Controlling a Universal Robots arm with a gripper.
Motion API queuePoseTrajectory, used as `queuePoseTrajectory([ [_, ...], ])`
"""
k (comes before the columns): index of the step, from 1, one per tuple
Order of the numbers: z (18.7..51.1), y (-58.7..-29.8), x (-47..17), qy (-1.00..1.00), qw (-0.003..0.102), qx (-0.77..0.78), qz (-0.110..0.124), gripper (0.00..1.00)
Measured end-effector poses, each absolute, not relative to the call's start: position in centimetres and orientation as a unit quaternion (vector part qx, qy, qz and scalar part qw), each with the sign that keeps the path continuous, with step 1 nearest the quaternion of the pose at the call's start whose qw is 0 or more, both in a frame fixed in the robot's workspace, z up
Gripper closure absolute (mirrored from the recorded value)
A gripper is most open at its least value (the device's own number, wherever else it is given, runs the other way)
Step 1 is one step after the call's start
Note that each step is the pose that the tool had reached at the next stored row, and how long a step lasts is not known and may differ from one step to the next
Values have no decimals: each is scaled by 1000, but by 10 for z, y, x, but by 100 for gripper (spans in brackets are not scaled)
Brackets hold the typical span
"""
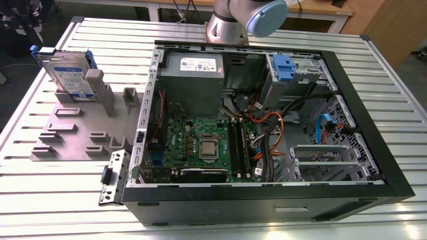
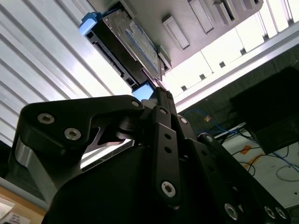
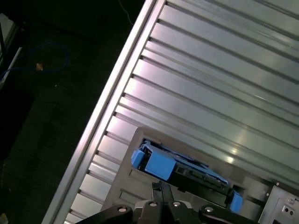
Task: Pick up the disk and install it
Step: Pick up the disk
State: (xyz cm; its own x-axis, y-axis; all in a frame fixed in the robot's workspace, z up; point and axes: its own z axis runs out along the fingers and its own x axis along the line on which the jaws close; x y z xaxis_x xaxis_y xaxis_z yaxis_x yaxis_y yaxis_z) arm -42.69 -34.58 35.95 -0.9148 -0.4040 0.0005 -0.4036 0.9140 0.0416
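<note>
The disk stands on edge in a slot of a grey holder. The holder sits on the slatted metal table, at the exterior view's left and towards the far side. The disk's labelled face looks towards the near side, and its blue frame shows along the top edge. The holder is right beside the open computer case at the exterior view's right, where a bare metal cage sits in the near right corner.

In the first wrist view the gripper hangs over the holder. Its tips point at the blue end of the disk without touching it. In the second wrist view the gripper lines up with the same end of the disk. The jaws look pressed together with nothing between them.

The step in hand appears to be the approach for the pick-up, and nothing of the install is done.

- **Jaw width:** the jaws would need to spread wider than the disk is thick.
- **Grip:** they should straddle the top edge squarely, with the pads flat on the two broad faces, not on the blue frame, which may flex.
- **Position:** a hold near the middle of the edge should keep the disk from swinging.
- **Lift:** a straight pull along the slot should keep it from jamming or dragging the holder.
</note>
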Motion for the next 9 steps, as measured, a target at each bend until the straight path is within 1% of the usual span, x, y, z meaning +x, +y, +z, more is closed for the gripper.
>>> queuePoseTrajectory([
  [9, 360, -346, -427, -975, 5, 222, -20, 89],
])
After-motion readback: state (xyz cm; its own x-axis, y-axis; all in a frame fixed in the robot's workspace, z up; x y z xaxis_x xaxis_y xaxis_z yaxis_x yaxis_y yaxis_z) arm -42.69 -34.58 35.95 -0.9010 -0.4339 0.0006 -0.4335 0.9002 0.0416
